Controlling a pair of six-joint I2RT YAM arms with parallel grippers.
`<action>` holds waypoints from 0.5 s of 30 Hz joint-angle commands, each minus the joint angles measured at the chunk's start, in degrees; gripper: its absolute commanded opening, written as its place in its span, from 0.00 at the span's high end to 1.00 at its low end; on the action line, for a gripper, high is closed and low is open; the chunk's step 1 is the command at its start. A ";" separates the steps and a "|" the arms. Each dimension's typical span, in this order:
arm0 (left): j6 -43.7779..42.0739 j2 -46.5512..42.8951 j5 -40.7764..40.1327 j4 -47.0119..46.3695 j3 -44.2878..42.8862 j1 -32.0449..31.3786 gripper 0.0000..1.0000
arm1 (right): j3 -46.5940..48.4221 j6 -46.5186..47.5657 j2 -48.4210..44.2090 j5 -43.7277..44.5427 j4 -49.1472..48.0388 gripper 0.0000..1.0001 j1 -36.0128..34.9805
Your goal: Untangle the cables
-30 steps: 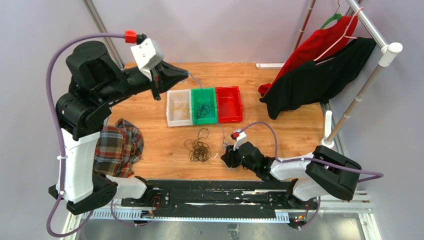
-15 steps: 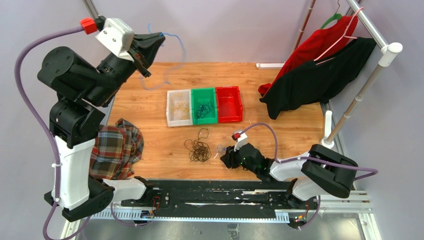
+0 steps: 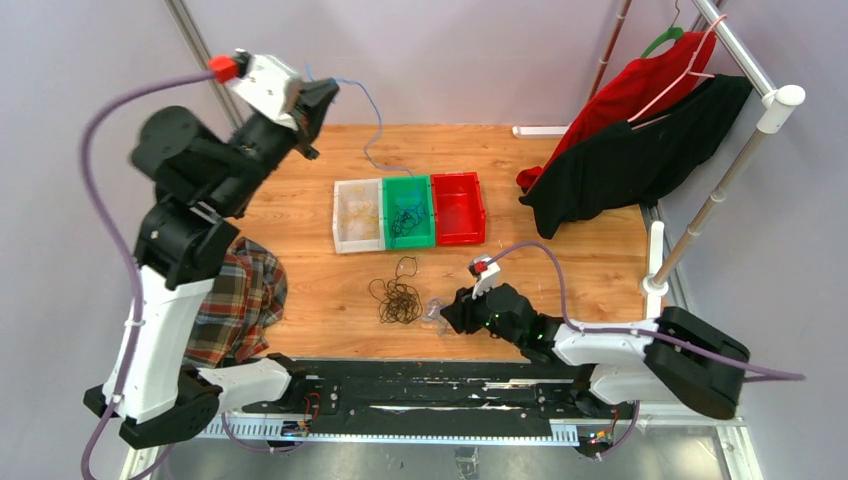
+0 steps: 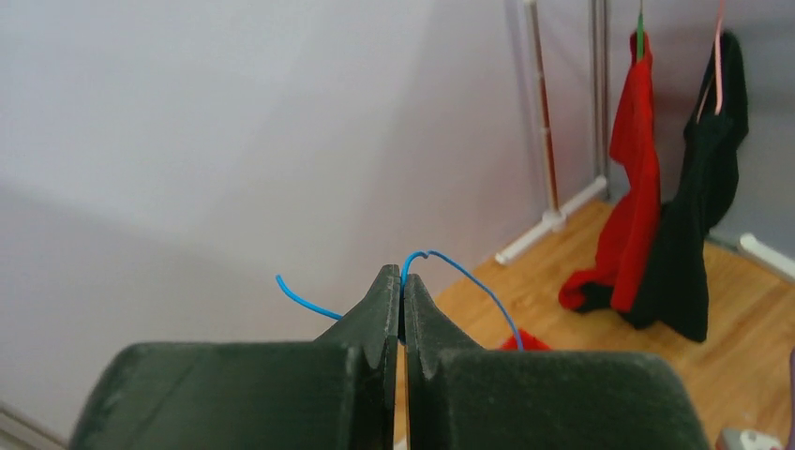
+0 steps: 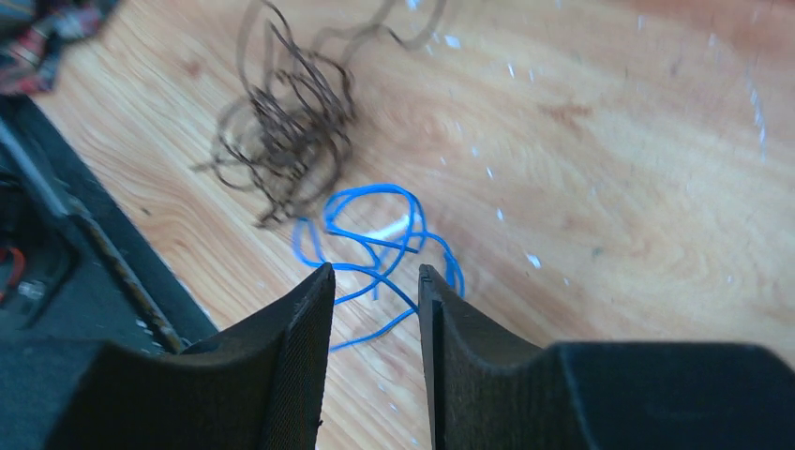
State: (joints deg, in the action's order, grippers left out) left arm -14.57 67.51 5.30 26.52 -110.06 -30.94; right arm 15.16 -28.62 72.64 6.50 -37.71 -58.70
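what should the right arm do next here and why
Probably lower the right tool and close on the blue coil just ahead of its open jaws; it lies beside the dark tangle, while the left tool is shut on a raised blue wire.

Flat wooden table [image 3: 300, 200]: light orange-brown grain. Three plastic bins near the far edge:
- translucent white plastic bin [image 3: 338, 215], tan strands inside
- green plastic bin [image 3: 410, 245], black strands inside
- red plastic bin [image 3: 458, 210]

Loose thin-wire tangle [image 3: 398, 298], mid-table: dark brown to black.
Small thin-wire coil [image 5: 375, 234]: bright blue.
Raised thin wire strand [image 4: 469, 281]: same blue.
Crumpled cloth [image 3: 235, 295], left edge: plaid in red, dark and cream.
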 commanded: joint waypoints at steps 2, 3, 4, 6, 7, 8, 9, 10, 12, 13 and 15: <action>-1.65 0.21 -2.45 -3.77 12.75 -0.26 0.99 | 5.12 3.40 -9.02 3.07 10.31 0.61 -0.80; -2.18 0.60 -2.11 -3.96 14.42 -0.26 1.00 | 5.63 3.96 -10.42 3.69 11.61 0.61 -0.80; -2.63 1.52 -1.82 -4.13 15.75 -0.26 1.00 | 5.99 4.53 -11.80 4.45 12.85 0.61 -0.81; -3.40 3.33 -2.14 -4.98 17.86 -0.27 1.00 | 6.43 5.32 -14.03 5.91 14.76 0.60 -0.86; -3.73 4.47 -2.40 -5.13 18.42 -0.31 1.00 | 6.42 5.74 -15.03 6.77 15.37 0.60 -0.79; -3.94 5.66 -2.65 -5.24 18.61 -0.28 1.00 | 6.36 5.91 -15.94 7.66 15.91 0.59 -0.73; -4.09 6.98 -2.74 -5.31 18.65 -0.26 1.00 | 6.22 6.02 -16.74 8.46 16.44 0.59 -0.70; -4.34 8.22 -2.77 -5.23 18.58 -0.31 1.00 | 6.02 6.05 -17.42 9.15 16.81 0.58 -0.64; -4.82 10.48 -2.88 -5.62 18.39 -0.27 0.99 | 5.42 6.00 -18.29 10.26 17.18 0.58 -0.54; -5.11 11.47 -3.04 -6.13 18.46 -0.26 1.00 | 4.99 5.99 -18.58 10.55 17.17 0.57 -0.48; -6.10 13.25 -3.61 -7.24 18.59 -0.26 1.00 | 4.62 5.97 -18.84 10.88 17.35 0.56 -0.45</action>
State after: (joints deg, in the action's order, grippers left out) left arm -18.48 79.18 3.16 23.92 -90.94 -30.94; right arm 20.40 -23.86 54.89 13.85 -22.74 -58.81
